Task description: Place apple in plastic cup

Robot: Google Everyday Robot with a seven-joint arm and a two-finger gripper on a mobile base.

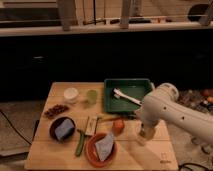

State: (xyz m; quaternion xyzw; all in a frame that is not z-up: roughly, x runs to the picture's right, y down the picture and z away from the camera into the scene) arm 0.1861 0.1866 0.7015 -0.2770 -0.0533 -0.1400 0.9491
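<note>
The apple (118, 125), small and orange-red, lies on the wooden table (45, 150) just in front of the green tray. The plastic cup (92, 96), pale yellow-green, stands upright at the back of the table, left of the tray. My white arm (165, 107) reaches in from the right. My gripper (144, 133) hangs low over the table, a short way right of the apple and far from the plastic cup. The dark metal cup is hidden behind my arm.
A green tray (112, 102) holds a white utensil (127, 96). A white round cup (71, 94), a heap of reddish-brown bits (56, 110), a dark bowl (63, 128), an orange plate (102, 147) with a blue cloth and a green vegetable (80, 142) stand on the left half.
</note>
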